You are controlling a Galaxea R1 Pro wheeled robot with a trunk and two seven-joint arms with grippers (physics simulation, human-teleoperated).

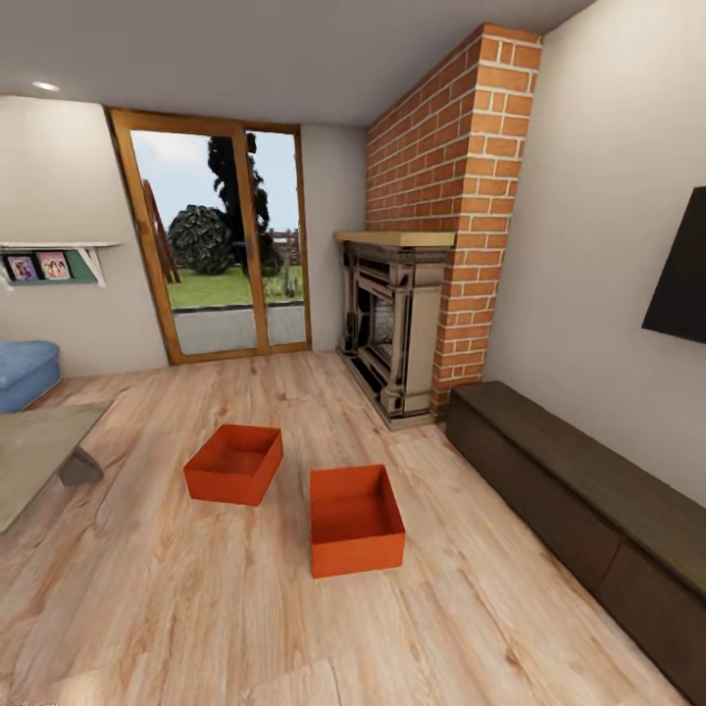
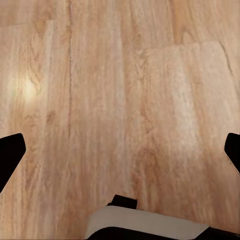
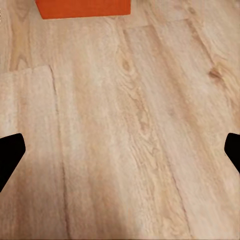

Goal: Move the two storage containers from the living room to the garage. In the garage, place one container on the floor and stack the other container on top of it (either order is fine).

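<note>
Two orange-red lidless storage containers sit on the living room's light wood-plank floor. One container (image 1: 234, 463) is further away and to the left. The nearer container (image 1: 355, 518) lies right of it, a small gap apart, and its orange wall (image 3: 83, 8) also appears in the right wrist view. My left gripper (image 2: 120, 152) hangs over bare planks, its dark fingertips (image 2: 10, 156) spread wide apart with nothing between them. My right gripper (image 3: 120, 152) is likewise open above the planks, a short way from the nearer container.
A long dark brown bench chest (image 1: 588, 505) runs along the right wall. A brick fireplace (image 1: 402, 324) stands behind the containers, a wood-framed glass door (image 1: 226, 245) further back. A coffee table (image 1: 39, 456) and a blue sofa (image 1: 25, 373) are at the left.
</note>
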